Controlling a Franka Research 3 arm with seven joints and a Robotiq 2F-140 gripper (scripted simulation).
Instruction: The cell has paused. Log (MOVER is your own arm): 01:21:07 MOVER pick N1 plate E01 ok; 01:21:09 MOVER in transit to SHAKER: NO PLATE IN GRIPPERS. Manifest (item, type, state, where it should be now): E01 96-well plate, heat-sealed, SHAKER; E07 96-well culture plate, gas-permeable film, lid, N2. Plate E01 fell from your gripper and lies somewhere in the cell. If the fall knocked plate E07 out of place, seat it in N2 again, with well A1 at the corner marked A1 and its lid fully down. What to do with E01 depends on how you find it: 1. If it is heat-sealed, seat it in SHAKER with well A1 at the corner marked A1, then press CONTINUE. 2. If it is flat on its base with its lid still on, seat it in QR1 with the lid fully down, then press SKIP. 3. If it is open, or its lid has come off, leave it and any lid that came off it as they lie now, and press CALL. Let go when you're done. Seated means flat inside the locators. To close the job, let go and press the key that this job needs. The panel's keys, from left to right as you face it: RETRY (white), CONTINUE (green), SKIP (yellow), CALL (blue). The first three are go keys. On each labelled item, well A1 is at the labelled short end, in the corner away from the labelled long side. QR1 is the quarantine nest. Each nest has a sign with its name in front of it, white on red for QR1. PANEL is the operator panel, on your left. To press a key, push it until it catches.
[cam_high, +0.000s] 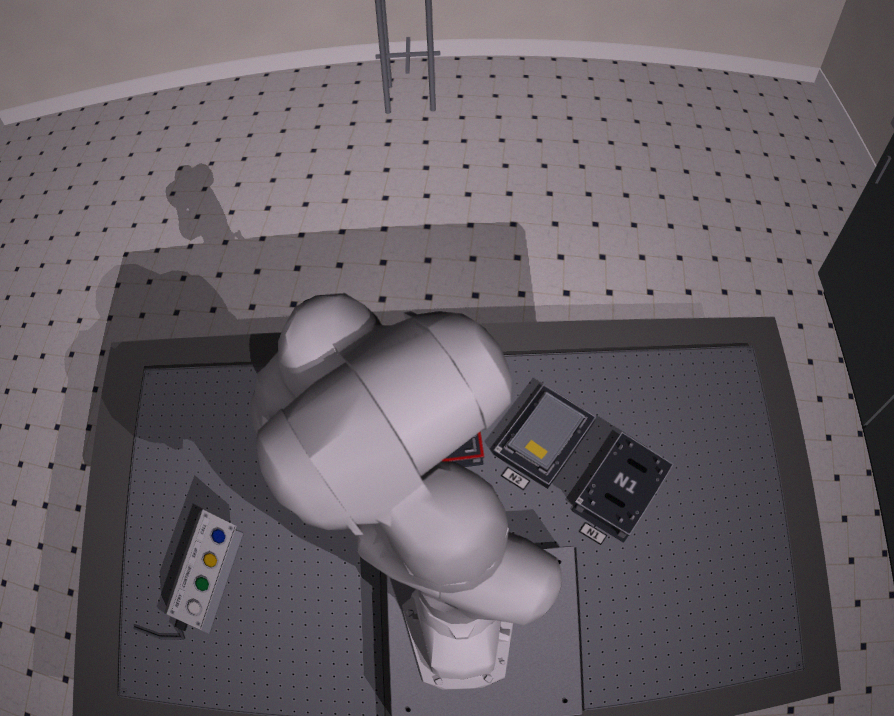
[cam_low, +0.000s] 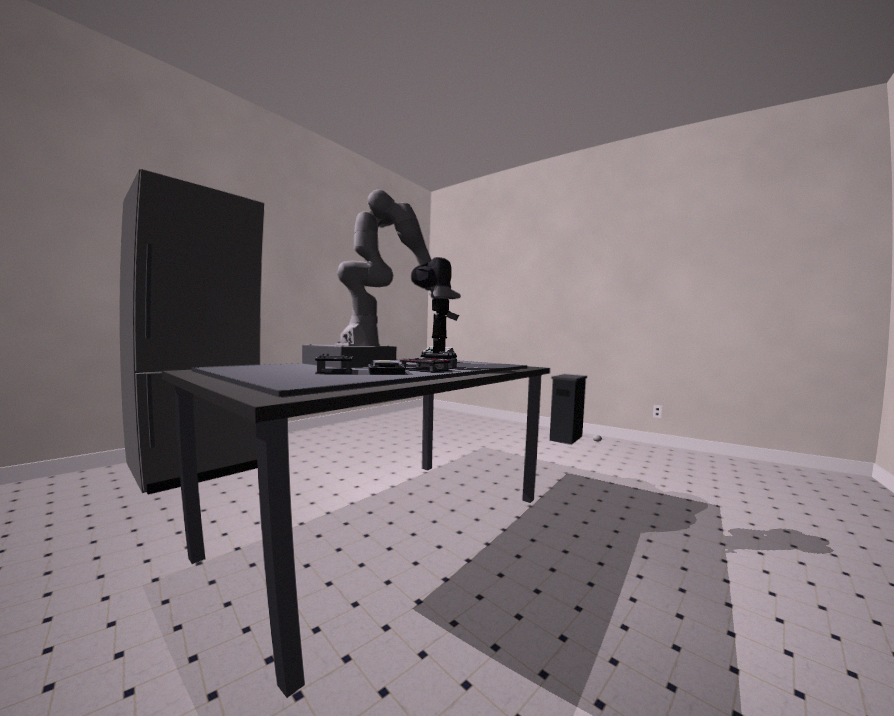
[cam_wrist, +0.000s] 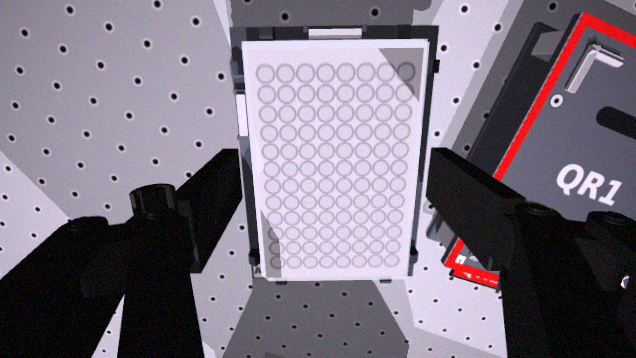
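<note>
Well plate positioned on dark nest, pincer spread.
The plate (cam_wrist: 336, 160) is located between the fingertips of the pincer (cam_low: 438, 353) (cam_wrist: 334, 173), with gaps visible at both sides; the red-edged nest QR1 (cam_wrist: 545, 145) is placed just right of it in the wrist view.

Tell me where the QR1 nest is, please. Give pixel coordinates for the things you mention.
In the wrist view, QR1 (cam_wrist: 555, 145) (cam_high: 470, 457) is at the right, beside the nest holding the white plate (cam_wrist: 335, 160).

White-sealed 96-well plate (cam_wrist: 337, 160) lies upright in a dark nest (cam_wrist: 287, 33); grey, yellow-patched plate (cam_high: 550, 426) (cam_low: 386, 362) sits in N2 (cam_high: 546, 478) (cam_low: 386, 369).
</note>
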